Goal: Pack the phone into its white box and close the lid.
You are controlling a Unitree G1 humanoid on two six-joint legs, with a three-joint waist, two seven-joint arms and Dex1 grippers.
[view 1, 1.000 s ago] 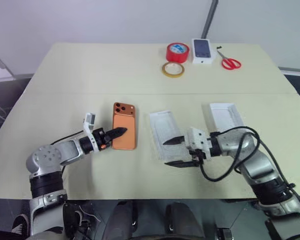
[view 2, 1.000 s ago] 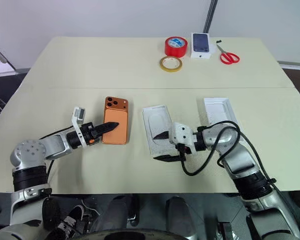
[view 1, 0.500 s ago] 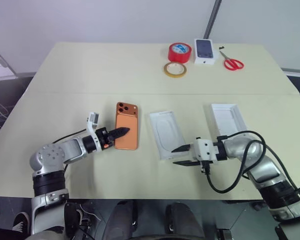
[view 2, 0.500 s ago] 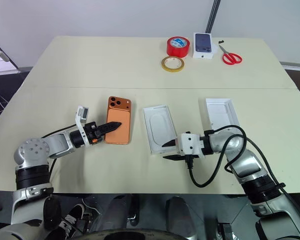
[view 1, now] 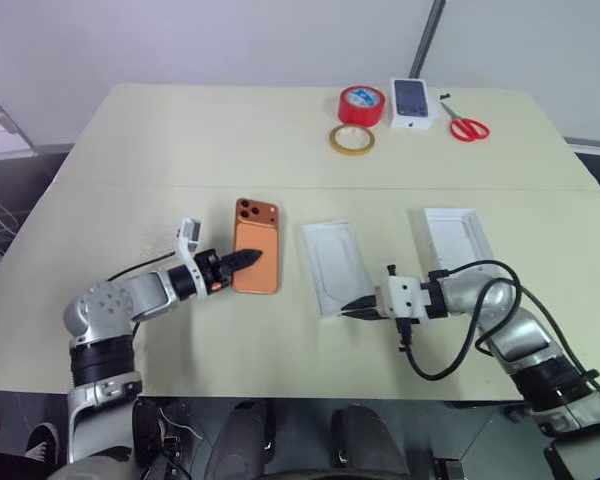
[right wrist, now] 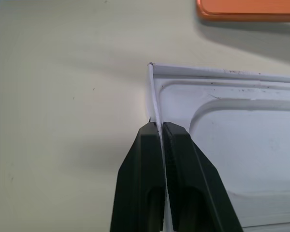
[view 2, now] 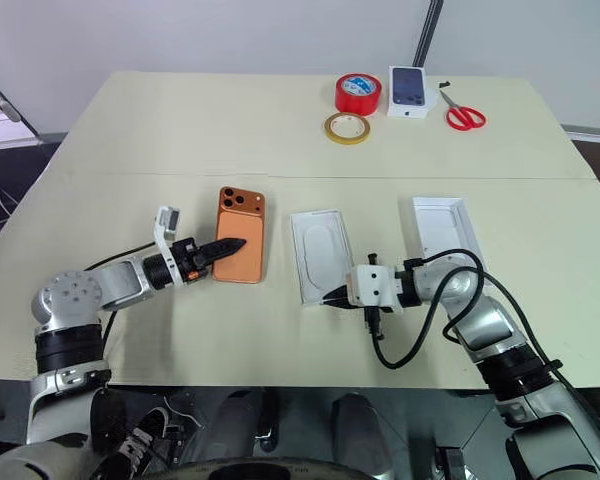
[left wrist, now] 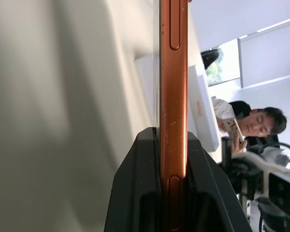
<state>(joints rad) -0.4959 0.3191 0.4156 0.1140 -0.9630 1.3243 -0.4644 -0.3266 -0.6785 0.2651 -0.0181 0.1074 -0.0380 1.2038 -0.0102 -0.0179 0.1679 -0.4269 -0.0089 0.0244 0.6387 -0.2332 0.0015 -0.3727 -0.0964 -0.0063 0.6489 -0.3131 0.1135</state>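
Observation:
The orange phone (view 1: 258,245) is held back up, left of centre just above the table, its camera cluster at the far end. My left gripper (view 1: 248,258) is shut on its near left edge, and the left wrist view shows the phone (left wrist: 173,72) edge-on between my black fingers (left wrist: 135,193). To its right lies the white box (view 1: 332,262), with a white moulded recess showing inside. My right gripper (right wrist: 159,126) is shut on the thin wall at the box's near end (right wrist: 153,96). The white lid (view 1: 458,238) lies open side up further right.
At the table's far side are a red tape roll (view 1: 362,103), a yellowish tape ring (view 1: 351,139), a small white carton printed with a dark phone (view 1: 411,101) and red scissors (view 1: 466,127). A person (left wrist: 251,121) shows beyond the table in the left wrist view.
My right gripper has gone from wide open to shut on the near wall of the white box. The left gripper has kept its hold on the phone.

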